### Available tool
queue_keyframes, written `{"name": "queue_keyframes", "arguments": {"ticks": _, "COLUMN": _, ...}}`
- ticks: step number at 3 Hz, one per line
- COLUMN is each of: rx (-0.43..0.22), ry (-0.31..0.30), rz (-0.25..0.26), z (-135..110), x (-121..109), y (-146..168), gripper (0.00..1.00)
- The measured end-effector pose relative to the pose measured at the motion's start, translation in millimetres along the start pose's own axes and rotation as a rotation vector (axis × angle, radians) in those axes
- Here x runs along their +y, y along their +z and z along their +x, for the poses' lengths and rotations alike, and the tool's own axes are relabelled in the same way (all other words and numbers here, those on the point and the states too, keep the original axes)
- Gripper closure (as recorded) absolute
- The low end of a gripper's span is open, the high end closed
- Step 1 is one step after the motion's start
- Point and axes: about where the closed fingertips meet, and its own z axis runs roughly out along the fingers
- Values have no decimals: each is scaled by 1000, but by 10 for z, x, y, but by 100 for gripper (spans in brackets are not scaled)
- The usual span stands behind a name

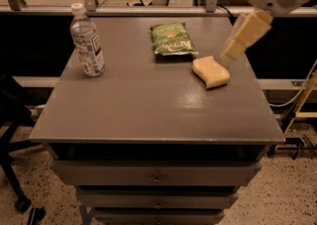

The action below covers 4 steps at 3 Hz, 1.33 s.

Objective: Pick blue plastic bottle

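Observation:
The blue plastic bottle (87, 40) is a small clear bottle with a white cap and a white printed label. It stands upright near the far left corner of the grey table (148, 115). My gripper (241, 38) hangs in the air above the table's far right side, just above and to the right of a yellow sponge. It is far to the right of the bottle and holds nothing that I can see.
A green snack bag (172, 39) lies flat at the far middle of the table. A yellow sponge (211, 71) lies to its right. Drawers (156, 177) sit below the tabletop. A metal rail (148, 8) runs behind the table.

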Motion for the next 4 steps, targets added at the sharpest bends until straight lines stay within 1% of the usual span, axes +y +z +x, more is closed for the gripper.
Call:
{"name": "queue_keyframes", "arguments": {"ticks": 1, "rx": -97, "ry": -11, "rz": -7, "z": -208, "x": -251, "y": 352, "gripper": 0}}
{"name": "queue_keyframes", "arguments": {"ticks": 2, "rx": -261, "ry": -53, "rz": -43, "z": -741, "x": -480, "y": 735, "gripper": 0}}
{"name": "queue_keyframes", "arguments": {"ticks": 3, "rx": -261, "ry": -53, "rz": -43, "z": -741, "x": -480, "y": 735, "gripper": 0}}
{"name": "queue_keyframes", "arguments": {"ticks": 4, "rx": -309, "ry": -36, "rz": -93, "z": -805, "x": -421, "y": 987, "gripper": 0}}
